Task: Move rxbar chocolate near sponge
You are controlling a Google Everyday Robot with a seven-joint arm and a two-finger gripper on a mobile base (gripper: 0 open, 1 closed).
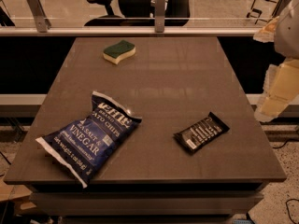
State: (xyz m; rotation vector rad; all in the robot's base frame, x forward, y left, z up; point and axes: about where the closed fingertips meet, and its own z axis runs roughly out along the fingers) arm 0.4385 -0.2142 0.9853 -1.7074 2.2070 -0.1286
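Note:
The rxbar chocolate (201, 132) is a small flat black wrapper with white lettering, lying at an angle on the front right part of the brown table (177, 73). The sponge (119, 51) has a dark green top over a pale yellow body and lies at the far left-middle of the table. My gripper (276, 94) hangs at the right edge of the view, beyond the table's right side, raised and apart from the bar. It holds nothing that I can see.
A large dark blue chip bag (88, 136) lies on the front left of the table, between its front edge and the sponge. A rail with glass (140, 31) runs behind the table, with an office chair (135, 3) beyond it.

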